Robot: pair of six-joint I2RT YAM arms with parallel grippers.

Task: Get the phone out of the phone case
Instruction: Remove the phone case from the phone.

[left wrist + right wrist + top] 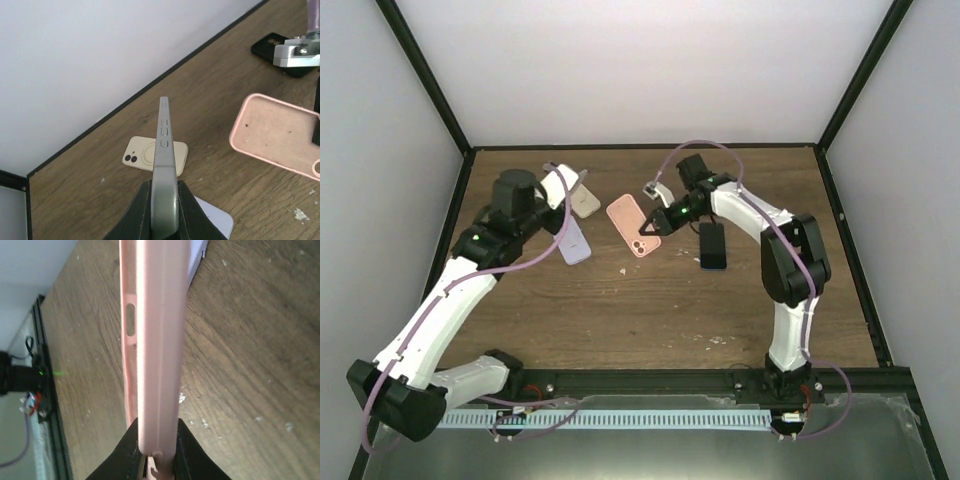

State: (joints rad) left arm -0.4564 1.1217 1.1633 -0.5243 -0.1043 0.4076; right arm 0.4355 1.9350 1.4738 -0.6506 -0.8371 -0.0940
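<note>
Evidently slick and rigid, the phone (pixel 167 150) sits edgewise in the closed left gripper (pixel 164 189); the right gripper (pixel 156 426) pinches the light, bendy pink case (pixel 152 330) by its side wall

The open case (pixel 638 225) is in the middle of the surface (pixel 650 320). A flat phone (pixel 713 245) lies to its right. To its left, the far case (pixel 585 203) lies behind the near case (pixel 573 243).

We see even, diffuse light, bright on the white walls (pixel 620 70), with soft shadows on the desk (pixel 650 310). In the right wrist view the near pink case (pixel 155 340) looks slightly blurred.
</note>
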